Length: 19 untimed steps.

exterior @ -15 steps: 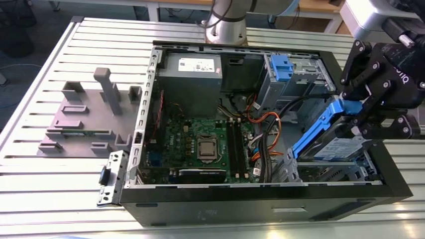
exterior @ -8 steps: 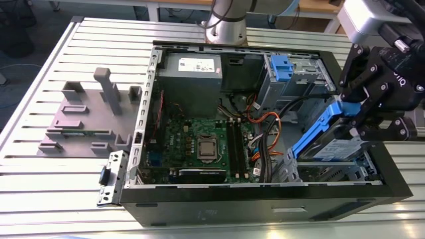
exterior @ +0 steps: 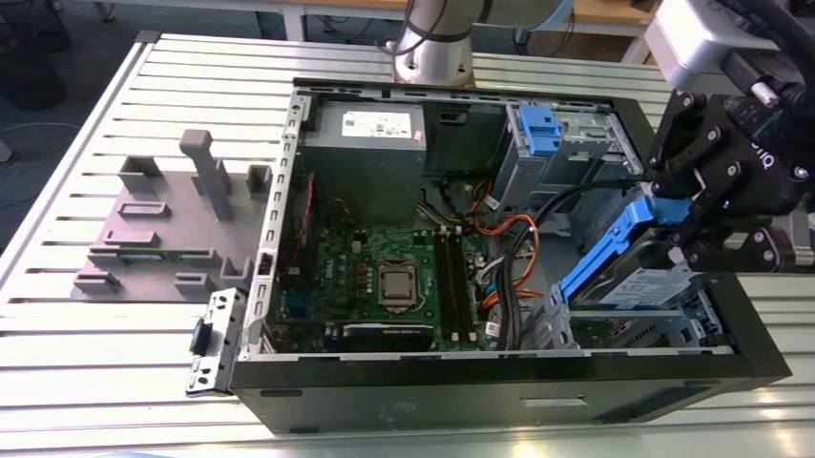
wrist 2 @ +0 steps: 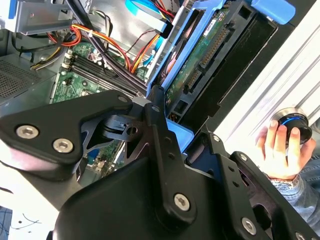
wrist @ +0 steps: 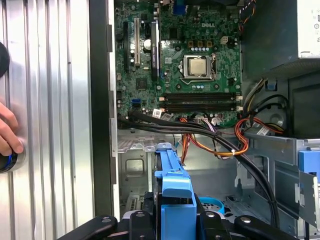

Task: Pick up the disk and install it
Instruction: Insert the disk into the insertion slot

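2 fingers (exterior: 675,224) – clamped disk (exterior: 612,253)

The disk (exterior: 643,286) is silver with a white-and-blue label inside a blue bracket (exterior: 609,250), held by the black gripper (exterior: 698,224). The black case (exterior: 510,386) holds a green motherboard (exterior: 382,277), orange, red and black cables (exterior: 516,250) and a blue-tabbed grey bay (exterior: 541,134). The stand (exterior: 172,224) near the table's edge is plain grey, and the table (exterior: 76,363) is silver with ribbed stripes.

We see even, bright overhead light — glare streaks along the slatted metal table (exterior: 76,315), soft shadows inside the computer case (exterior: 510,382), close-up gripper (wrist 2: 150,130) blurred.
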Available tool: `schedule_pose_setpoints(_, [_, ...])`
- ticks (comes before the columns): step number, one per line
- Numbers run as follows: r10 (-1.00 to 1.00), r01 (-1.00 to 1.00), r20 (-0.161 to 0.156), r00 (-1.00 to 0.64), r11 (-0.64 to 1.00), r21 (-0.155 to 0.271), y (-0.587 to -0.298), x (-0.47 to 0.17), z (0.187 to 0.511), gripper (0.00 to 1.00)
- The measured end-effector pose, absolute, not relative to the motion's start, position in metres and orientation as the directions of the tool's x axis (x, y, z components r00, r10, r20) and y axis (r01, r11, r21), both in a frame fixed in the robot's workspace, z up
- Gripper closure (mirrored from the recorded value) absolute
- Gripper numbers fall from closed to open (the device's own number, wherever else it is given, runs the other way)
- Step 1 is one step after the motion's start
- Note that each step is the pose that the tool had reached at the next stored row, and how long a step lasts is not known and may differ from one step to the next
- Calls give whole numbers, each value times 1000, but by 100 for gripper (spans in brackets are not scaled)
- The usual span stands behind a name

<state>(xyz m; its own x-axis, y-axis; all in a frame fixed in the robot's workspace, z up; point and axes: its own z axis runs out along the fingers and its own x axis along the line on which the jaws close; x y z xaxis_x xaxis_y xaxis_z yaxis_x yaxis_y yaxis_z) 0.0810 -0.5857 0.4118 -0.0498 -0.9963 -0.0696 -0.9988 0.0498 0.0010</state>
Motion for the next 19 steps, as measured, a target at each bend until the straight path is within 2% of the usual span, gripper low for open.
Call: schedule_pose_setpoints(19, [-996,-999,-70,-50,50,1,-586,81,406,63])
